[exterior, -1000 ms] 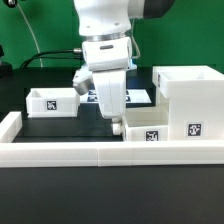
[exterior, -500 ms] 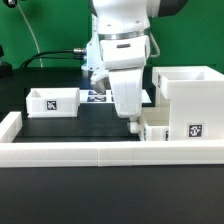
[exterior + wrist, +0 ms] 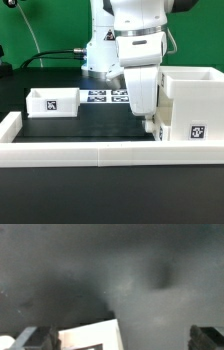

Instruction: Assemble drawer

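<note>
With jaws spread and empty, the tool pushes the small white plastic knobbed tray into the large hollow white box; next, back away from the tray.

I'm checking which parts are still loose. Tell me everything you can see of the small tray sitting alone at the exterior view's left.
The small tray is a white, plastic-looking open box, upright with its opening facing up. One black-and-white square tag shows on its front wall. It rests on the dark table behind the low white wall, standing apart from the large box and the pincer. Nothing but the table touches it. No knob shows from here.
</note>
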Motion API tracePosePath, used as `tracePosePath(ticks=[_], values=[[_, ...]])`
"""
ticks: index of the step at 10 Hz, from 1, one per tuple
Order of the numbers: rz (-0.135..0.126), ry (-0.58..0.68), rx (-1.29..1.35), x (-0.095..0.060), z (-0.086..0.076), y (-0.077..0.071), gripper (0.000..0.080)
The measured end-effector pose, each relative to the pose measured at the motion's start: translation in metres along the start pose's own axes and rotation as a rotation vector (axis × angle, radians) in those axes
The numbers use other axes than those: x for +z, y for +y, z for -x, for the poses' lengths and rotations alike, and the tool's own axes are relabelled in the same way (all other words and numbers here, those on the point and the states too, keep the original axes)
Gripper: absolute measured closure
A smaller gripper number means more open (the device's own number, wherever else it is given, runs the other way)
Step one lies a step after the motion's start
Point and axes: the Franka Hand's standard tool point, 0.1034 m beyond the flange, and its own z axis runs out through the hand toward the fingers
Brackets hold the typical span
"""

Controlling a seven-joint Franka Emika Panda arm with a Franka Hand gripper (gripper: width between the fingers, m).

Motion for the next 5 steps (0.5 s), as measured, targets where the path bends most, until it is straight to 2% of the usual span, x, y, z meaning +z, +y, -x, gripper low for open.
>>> tracePosePath(ticks=[2,5], values=[[-0.001,-0.002,0.005,0.001,0.004,0.0,0.0151],[-0.002,-0.017,0.048,-0.002,0.043,-0.011,0.0151]])
